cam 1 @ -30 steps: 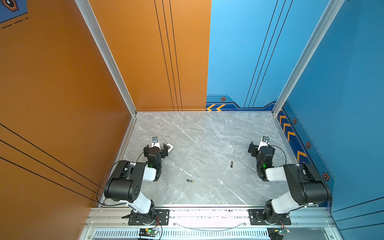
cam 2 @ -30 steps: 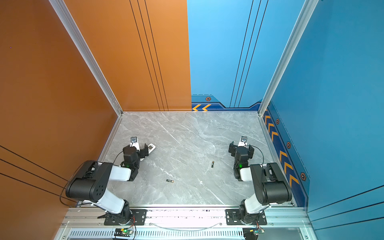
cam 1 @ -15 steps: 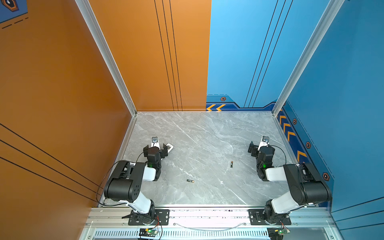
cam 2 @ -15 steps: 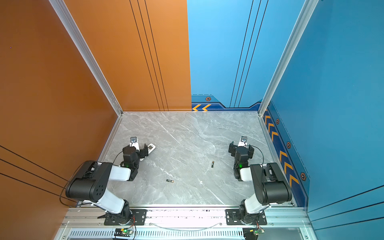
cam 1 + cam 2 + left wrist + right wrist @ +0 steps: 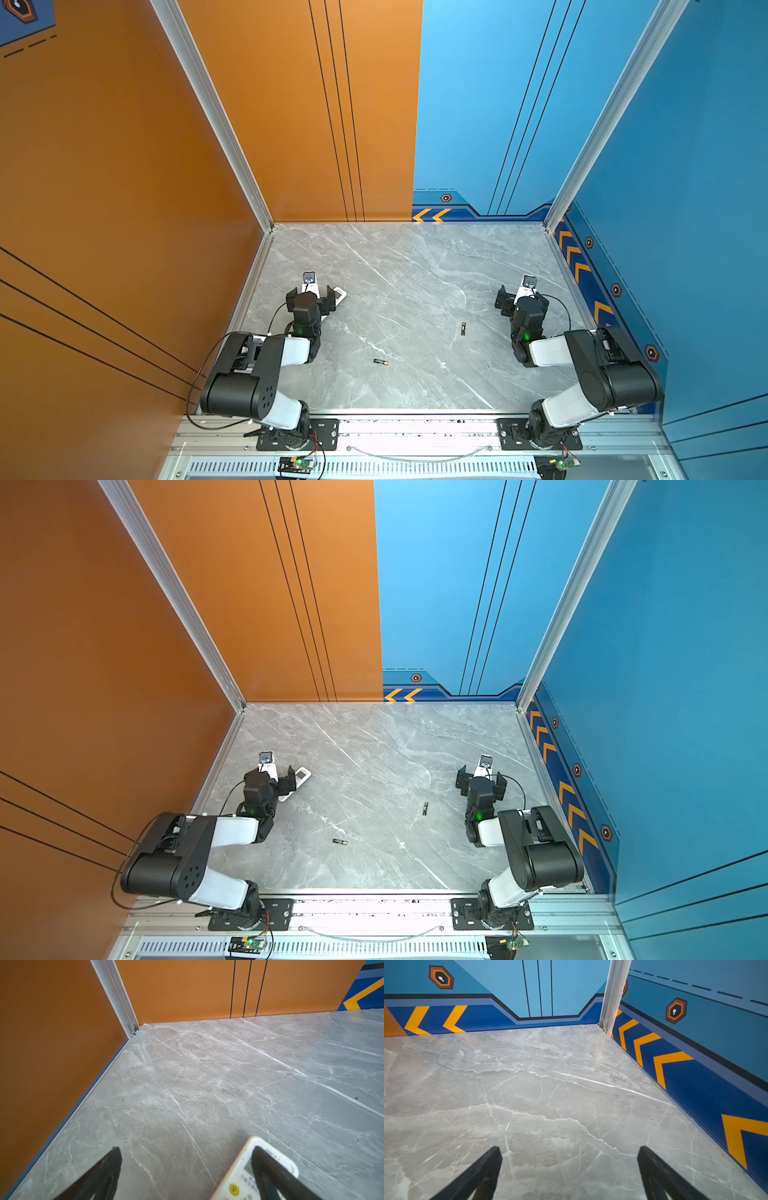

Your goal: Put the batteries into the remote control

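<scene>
Remote (image 5: 300, 776) lies face up at the left side of the desk (image 5: 415, 266), screen and buttons showing, right by my left end effector (image 5: 186, 1149). The jaws there are spread wide and hold nothing. In the left wrist view one finger (image 5: 268, 1172) crosses over the remote's screen end, and I cannot tell if it touches. My right end effector (image 5: 569, 1148) is also spread and empty, over bare desk on the right.

Both batteries lie loose on the desk, well apart. One (image 5: 463, 328) is near the right arm and the other (image 5: 380, 362) is toward the front middle, both well clear of the remote.

As I read it, the step in hand is to secure the remote. I want to shift sideways so both fingers straddle its narrow width, then close across the long edges near the middle, not on the screen end. I would come down level so it doesn't skid on the smooth stone.

The only container is the remote's battery bay, probably on the underside, and it is hidden from me. With both batteries out on the desk, I judge it empty. The remote will likely need flipping first.
</scene>
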